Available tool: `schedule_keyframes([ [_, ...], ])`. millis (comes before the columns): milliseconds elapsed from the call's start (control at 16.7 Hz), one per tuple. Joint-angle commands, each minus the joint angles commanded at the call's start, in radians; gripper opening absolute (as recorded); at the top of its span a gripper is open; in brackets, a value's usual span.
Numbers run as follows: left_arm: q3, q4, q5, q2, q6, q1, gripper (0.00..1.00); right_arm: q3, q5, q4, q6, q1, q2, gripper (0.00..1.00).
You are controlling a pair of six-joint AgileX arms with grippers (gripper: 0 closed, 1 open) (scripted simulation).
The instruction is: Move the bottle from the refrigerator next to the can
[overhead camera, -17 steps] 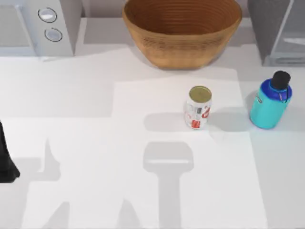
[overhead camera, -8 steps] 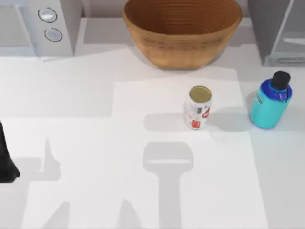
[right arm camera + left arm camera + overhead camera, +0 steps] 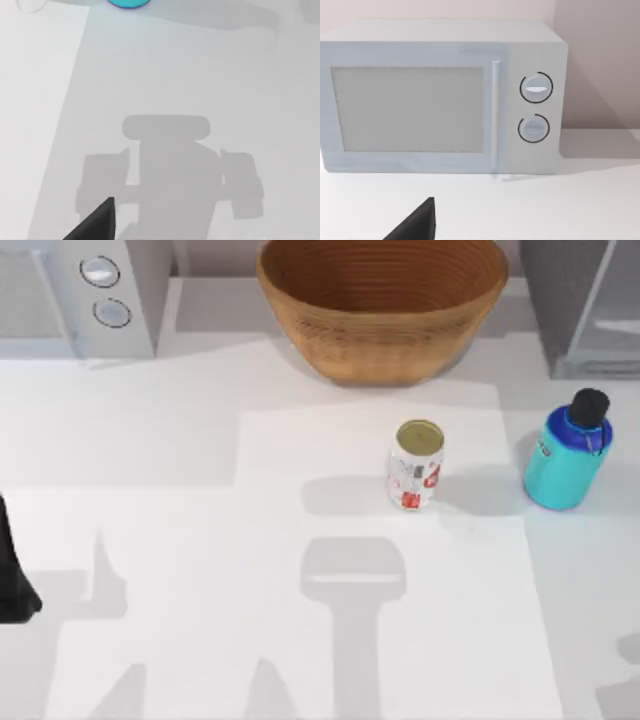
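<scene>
Now, top view: bottle (image 3: 568, 458) stands upright on the table (image 3: 180, 540) near its right edge, just in front of the refrigerator (image 3: 585, 305) at the back right corner, and well apart from the can (image 3: 416, 465), which stands upright mid-table in front of the bowl (image 3: 382, 302). Microwave (image 3: 85, 290) sits at the back left corner. Left arm (image 3: 12, 575) is parked at the left edge, unmoved against both earlier frames. New since half a second ago: a faint shadow at the front right corner, which I judge to be the right arm starting in. Bottle and can have not shifted. Left wrist view: faces the microwave front; a dark finger tip (image 3: 417, 222) of the left gripper shows, jaw state cannot be told. Right wrist view: looks down on bare table with the arm's own shadow; bottle base (image 3: 127, 3) sits far ahead; one dark finger tip (image 3: 97, 222) shows, jaw state cannot be told. Judgement: the bottle is already out of the refrigerator but not yet beside the can; the reach is only beginning.
</scene>
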State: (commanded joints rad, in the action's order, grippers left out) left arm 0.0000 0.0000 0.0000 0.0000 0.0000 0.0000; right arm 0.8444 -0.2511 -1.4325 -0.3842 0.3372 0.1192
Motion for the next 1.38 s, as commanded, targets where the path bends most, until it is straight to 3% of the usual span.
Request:
schedule_keyframes([
  [540, 0.000, 0.000, 0.000, 0.000, 0.000, 0.000, 1.00, 0.302, -0.438, -0.010, -1.073, 0.877, 1.003, 1.00],
  [780, 0.000, 0.000, 0.000, 0.000, 0.000, 0.000, 1.00, 0.408, -0.577, -0.034, -1.433, 1.217, 1.398, 1.00],
  [1080, 0.000, 0.000, 0.000, 0.000, 0.000, 0.000, 1.00, 0.484, -0.677, -0.059, -1.653, 1.443, 1.667, 1.00],
  [1380, 0.000, 0.000, 0.000, 0.000, 0.000, 0.000, 1.00, 0.497, -0.693, -0.067, -1.679, 1.473, 1.706, 1.00],
])
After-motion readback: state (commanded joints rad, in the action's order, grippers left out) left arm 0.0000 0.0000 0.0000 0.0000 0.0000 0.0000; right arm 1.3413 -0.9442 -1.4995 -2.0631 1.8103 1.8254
